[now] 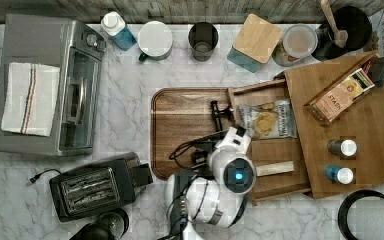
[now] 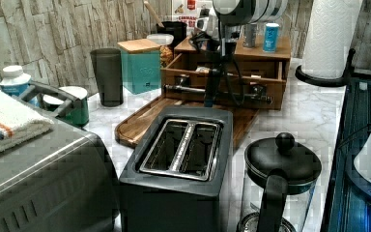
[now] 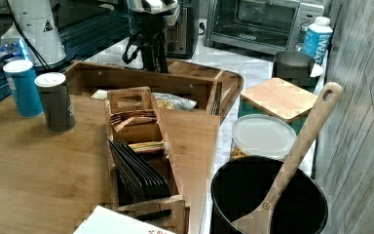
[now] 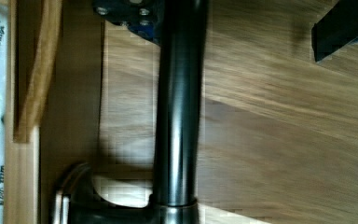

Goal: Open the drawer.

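The shallow bamboo drawer point(image 1: 272, 145) with its black bar handle point(image 4: 177, 107) stands pulled out from the bamboo cabinet point(image 1: 365, 135). The jaws straddle the handle, apparently parted. Pulling further could drag the cabinet across the counter.

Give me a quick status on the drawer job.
Claw open, astride the bar handle. Drawer already pulled out, chip bag inside. Nothing blocking; front overhangs serving tray.
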Robot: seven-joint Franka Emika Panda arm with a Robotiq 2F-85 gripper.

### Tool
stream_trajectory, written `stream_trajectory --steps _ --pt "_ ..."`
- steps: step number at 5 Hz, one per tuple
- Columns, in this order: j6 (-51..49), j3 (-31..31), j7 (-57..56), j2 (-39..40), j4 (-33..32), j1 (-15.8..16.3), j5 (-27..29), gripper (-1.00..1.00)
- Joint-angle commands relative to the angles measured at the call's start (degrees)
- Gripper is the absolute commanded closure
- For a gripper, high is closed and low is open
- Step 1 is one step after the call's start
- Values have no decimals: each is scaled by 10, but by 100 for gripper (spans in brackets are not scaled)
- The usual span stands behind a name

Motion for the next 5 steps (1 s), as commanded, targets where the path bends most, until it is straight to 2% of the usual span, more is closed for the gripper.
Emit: stream_trajectory --steps 1,5 --pt "-46 73 74 -30 -29 110 -48 -100" --pt "-46 83 74 -30 -28 101 -48 -100"
